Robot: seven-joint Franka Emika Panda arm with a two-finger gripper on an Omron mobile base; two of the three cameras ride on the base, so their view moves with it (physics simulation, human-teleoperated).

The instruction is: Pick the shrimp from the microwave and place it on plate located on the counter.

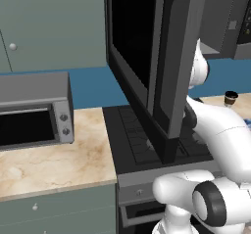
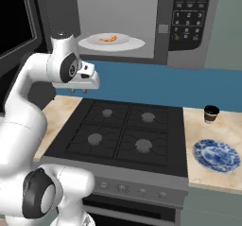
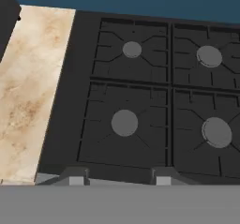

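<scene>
Shrimp (image 2: pixel 109 39), one and orange, lies on a white dish (image 2: pixel 132 44) inside the open microwave (image 2: pixel 189 17), up above the stovetop (image 2: pixel 123 133). Going left to right in the right base view: the microwave's black-glass door (image 2: pixel 16 19) is cut off at the left edge; then comes the arm with its gripper (image 2: pixel 81 91) held over the stovetop's left rear corner, below the microwave's opening; then four round burners on the black stovetop; then one dark cup (image 2: pixel 211 114) with a pale rim; and just in front of it one blue-and-white plate (image 2: pixel 216 155), bare, on the beige counter (image 2: pixel 231 126), its right rim close to the picture's edge.

In the left base view one silver countertop oven (image 1: pixel 34 110) with two round knobs stands on the counter at the left, cut off by the edge, and the swung-out door hides part of the stovetop, with the arm in view to the right of it.

In the hand view two finger tips (image 3: pixel 77 177) stand apart at the bottom with nothing between them; how wide the jaws stand is hard to judge. The camera looks down on the four burners and a strip of counter at the left.
</scene>
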